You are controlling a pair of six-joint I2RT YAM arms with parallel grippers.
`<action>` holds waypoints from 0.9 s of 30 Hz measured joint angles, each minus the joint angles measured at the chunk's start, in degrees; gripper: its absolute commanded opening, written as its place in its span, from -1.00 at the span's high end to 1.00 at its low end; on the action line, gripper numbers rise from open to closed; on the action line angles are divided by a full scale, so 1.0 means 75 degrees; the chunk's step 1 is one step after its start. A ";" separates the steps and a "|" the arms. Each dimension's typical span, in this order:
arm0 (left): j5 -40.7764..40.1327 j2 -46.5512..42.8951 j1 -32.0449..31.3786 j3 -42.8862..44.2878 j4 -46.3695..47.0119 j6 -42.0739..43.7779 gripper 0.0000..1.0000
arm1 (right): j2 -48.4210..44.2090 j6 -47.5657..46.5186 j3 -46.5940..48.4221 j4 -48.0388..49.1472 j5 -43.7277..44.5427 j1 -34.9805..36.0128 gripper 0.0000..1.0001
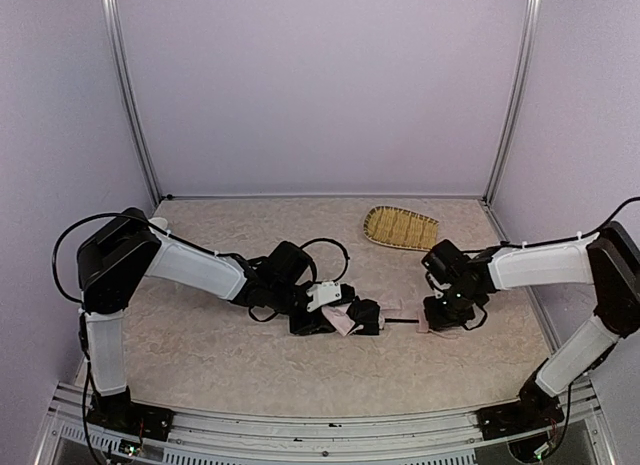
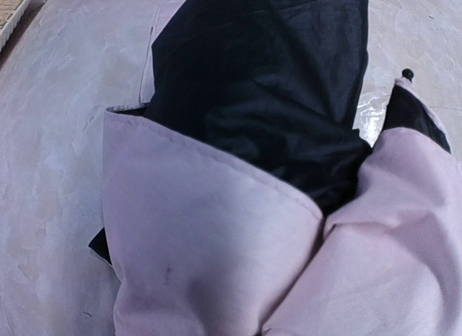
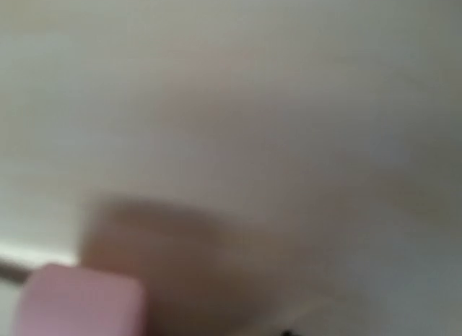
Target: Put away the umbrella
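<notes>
The umbrella [image 1: 352, 318] lies folded on the table as a bundle of pale pink canopy and black lining. My left gripper [image 1: 333, 313] is at the bundle's left end. In the left wrist view the pink cloth [image 2: 209, 249] and black lining [image 2: 267, 83] fill the middle and lower right and cover my fingers. The thin dark shaft [image 1: 400, 322] runs right to the small pink handle [image 1: 424, 326], where my right gripper [image 1: 440, 320] sits low over it. The blurred right wrist view shows only the handle [image 3: 76, 307] at the lower left; its fingers are not visible.
A woven bamboo tray [image 1: 400, 227] lies at the back right of the table, and its corner [image 2: 14, 11] shows in the left wrist view. Walls with metal posts close in the table on three sides. A black cable [image 1: 325, 247] loops behind the left wrist.
</notes>
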 measured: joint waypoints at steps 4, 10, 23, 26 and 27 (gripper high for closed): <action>0.0044 0.0026 0.0012 0.0041 -0.0044 -0.0015 0.81 | 0.1711 -0.0154 0.1676 0.1096 -0.0799 0.1676 0.49; 0.0038 -0.0187 0.0294 -0.0038 -0.0527 -0.0093 0.81 | 0.2253 -0.0259 0.2259 0.1440 -0.1008 0.1871 0.34; 0.0067 -0.0125 0.0175 0.0009 -0.0425 -0.0073 0.81 | -0.1483 -0.2305 0.1241 0.2116 -0.1853 -0.0580 0.04; 0.0189 -0.0029 0.0178 0.0166 -0.0574 -0.0047 0.81 | -0.1542 -0.3104 0.0947 0.2489 -0.2276 -0.0323 -0.09; 0.0265 0.0038 0.0178 0.0265 -0.0644 -0.0026 0.81 | -0.1559 -0.3381 0.0787 0.2640 -0.2355 -0.0131 -0.14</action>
